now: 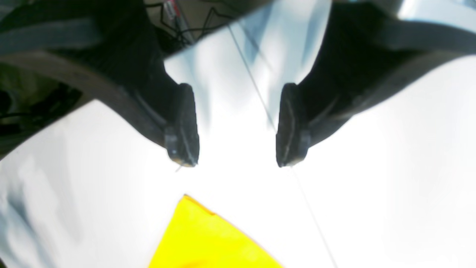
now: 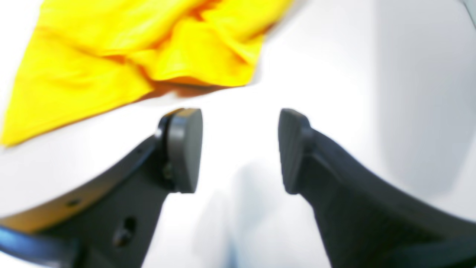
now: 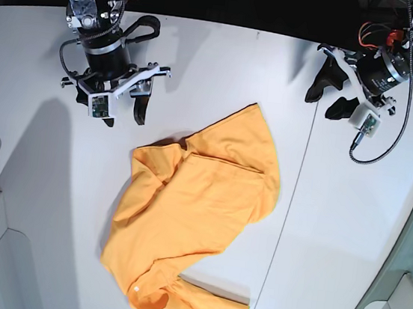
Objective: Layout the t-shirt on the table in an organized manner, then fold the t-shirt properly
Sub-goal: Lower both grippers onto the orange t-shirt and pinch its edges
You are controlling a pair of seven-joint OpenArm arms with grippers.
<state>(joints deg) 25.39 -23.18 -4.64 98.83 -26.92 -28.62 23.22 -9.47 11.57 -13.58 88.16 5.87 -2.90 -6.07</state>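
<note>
With both grippers, left [image 1: 238,149] and right [image 2: 240,150], spread empty beyond the t-shirt [image 3: 199,214]: lying rumpled, still to be flattened.

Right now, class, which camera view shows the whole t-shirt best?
The base view: the t-shirt lies rumpled on the table, seen from above in full. The left wrist view catches only one corner; the right wrist view shows a blurred, bunched part.

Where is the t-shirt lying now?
In the base view the t-shirt lies crumpled near the middle of the table, just left of the thin dark seam, between and below both arms.
</note>
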